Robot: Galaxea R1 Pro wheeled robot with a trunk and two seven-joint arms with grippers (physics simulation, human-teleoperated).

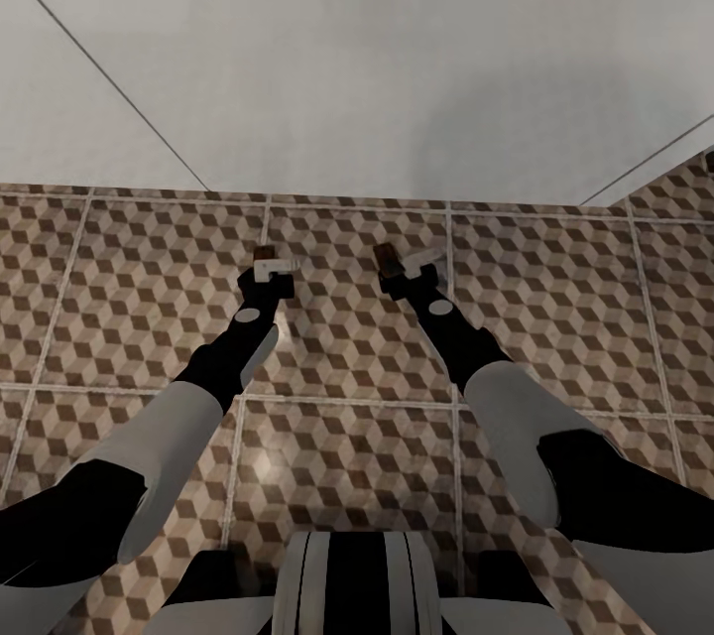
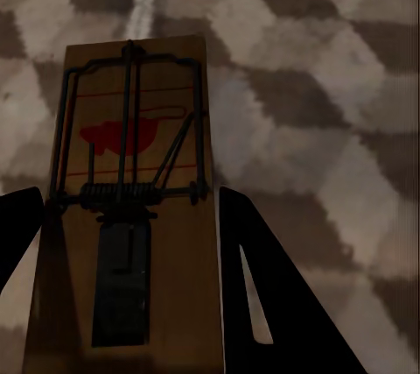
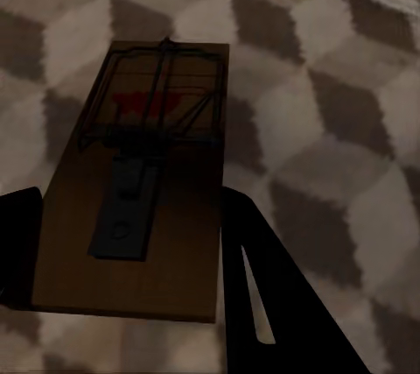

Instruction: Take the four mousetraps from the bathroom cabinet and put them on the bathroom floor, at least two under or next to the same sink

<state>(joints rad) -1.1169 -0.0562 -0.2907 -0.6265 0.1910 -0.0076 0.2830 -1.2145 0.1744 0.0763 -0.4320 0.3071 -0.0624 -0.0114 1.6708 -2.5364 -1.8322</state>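
Both arms reach forward, left end effector (image 1: pixel 270 266) and right end effector (image 1: pixel 405 263) clamped.

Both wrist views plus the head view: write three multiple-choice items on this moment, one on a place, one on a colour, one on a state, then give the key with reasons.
1. Over what do both grippers hang?
A. a wooden cabinet top
B. the cube-patterned tile floor
C. a sink basin

2. What colour is the printed mark on the board of each mousetrap?
A. red
B. green
C. blue

3. What is the state of the two grippers?
A. both open and empty
B. one alone holds a trap
C. each shut on a trap

Key: B, A, C.
B: in the head view the left gripper and right gripper reach out over the bathroom floor.
A: a red mark shows under the wire on the left mousetrap and the right mousetrap.
C: each wrist view has a board lying between the dark fingers.
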